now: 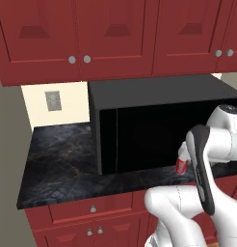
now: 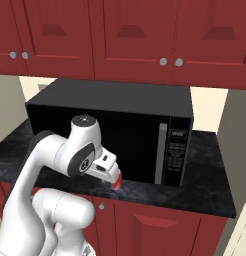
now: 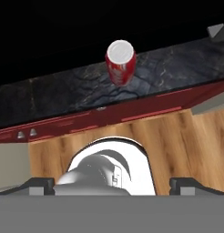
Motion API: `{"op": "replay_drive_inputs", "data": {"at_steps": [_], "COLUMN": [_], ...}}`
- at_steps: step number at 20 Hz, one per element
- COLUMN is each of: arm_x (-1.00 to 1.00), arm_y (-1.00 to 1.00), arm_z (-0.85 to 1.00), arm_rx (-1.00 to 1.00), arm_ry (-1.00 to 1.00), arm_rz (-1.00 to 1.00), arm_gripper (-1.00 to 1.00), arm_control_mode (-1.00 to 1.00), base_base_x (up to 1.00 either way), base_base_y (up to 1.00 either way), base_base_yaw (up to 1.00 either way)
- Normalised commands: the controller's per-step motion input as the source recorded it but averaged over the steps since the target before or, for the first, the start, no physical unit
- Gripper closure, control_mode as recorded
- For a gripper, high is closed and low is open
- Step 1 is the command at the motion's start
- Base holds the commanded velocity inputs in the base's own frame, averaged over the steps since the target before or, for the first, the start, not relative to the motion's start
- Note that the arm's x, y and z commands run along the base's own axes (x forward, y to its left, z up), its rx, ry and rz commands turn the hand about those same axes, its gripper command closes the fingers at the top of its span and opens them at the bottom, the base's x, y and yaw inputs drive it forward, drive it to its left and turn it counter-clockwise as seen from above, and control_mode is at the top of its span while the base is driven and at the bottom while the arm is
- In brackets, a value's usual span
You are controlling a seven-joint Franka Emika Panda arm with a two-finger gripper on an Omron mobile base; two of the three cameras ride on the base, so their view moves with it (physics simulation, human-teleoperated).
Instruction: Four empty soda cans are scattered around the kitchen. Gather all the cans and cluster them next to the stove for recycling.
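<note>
One red soda can (image 3: pixel 120 61) with a silver top stands upright on the black marbled countertop (image 3: pixel 63 93), near its front edge and just in front of the microwave. The can (image 2: pixel 116 181) sits right below my hand in the right base view. In the left base view the can (image 1: pixel 180 165) peeks out from behind my forearm. My gripper (image 3: pixel 114 184) hovers above the counter's front edge, pointing down, open wide with nothing between its fingertips (image 3: pixel 41 184). The hand (image 2: pixel 106 166) sits a little above and nearer than the can, not touching it. The stove is out of view.
A large black microwave (image 1: pixel 154 125) fills the back of the counter, its control panel (image 2: pixel 176 152) at the right. Dark red upper cabinets (image 1: pixel 115 34) hang above and drawers (image 1: pixel 91 208) sit below. Bare countertop (image 1: pixel 62 164) lies left of the microwave. Wooden floor (image 3: pixel 177 145) shows under the hand.
</note>
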Motion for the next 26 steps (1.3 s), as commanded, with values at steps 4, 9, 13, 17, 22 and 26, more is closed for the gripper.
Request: {"op": "replay_drive_inputs", "data": {"at_steps": [4, 9, 13, 17, 22, 26], "arm_x": [0.00, 0.03, 0.10, 0.18, 0.24, 0.25], "arm_y": [0.00, -0.04, -0.09, -0.03, 0.00, 0.00], "arm_z": [-0.14, -0.09, -0.04, -0.03, -0.07, -0.12], "arm_rx": [0.00, 0.00, 0.00, 0.00, 0.00, 0.00], "arm_ry": [0.00, 0.00, 0.00, 0.00, 0.00, 0.00], "arm_rz": [0.04, 0.06, 0.07, 0.03, 0.00, 0.00], "arm_gripper": [-1.00, -1.00, -1.00, -1.00, -1.00, -1.00], "arm_control_mode": [-1.00, -1.00, -1.00, -1.00, -1.00, -1.00], "base_base_x": [0.00, 0.00, 0.00, 0.00, 0.00, 0.00], "base_base_y": [0.00, 0.00, 0.00, 0.00, 0.00, 0.00], "base_base_yaw": [0.00, 0.00, 0.00, 0.00, 0.00, 0.00]}}
